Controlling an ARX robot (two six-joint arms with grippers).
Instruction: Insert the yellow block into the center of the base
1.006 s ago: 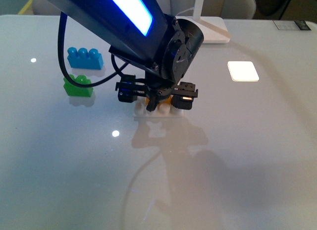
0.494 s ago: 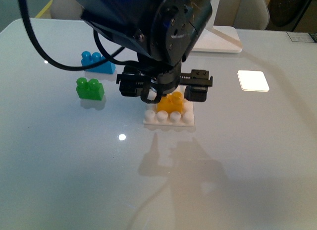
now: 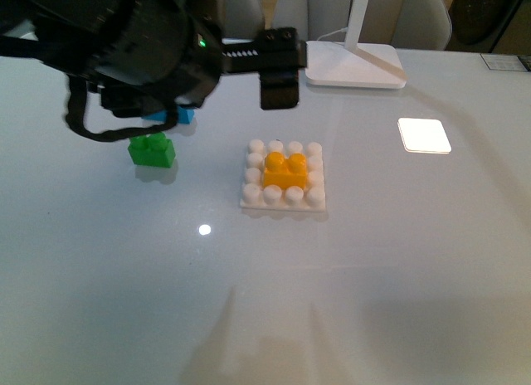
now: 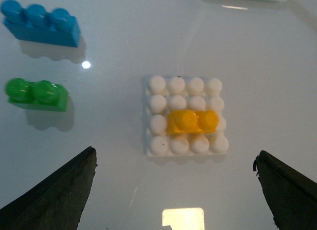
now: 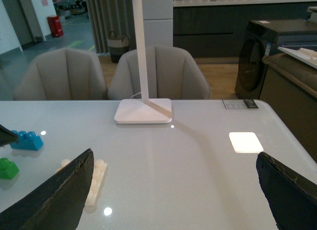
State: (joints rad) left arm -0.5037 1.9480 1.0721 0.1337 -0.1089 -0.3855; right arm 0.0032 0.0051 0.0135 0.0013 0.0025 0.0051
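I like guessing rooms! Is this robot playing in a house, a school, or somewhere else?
Probably a showroom or office lounge, though I can't be sure. Padded grey chairs stand behind the glossy white table, a lamp foot sits on it, and a dark counter runs along the back wall.

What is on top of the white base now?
The yellow block sits on the base, across its middle studs. The studs under it are covered.
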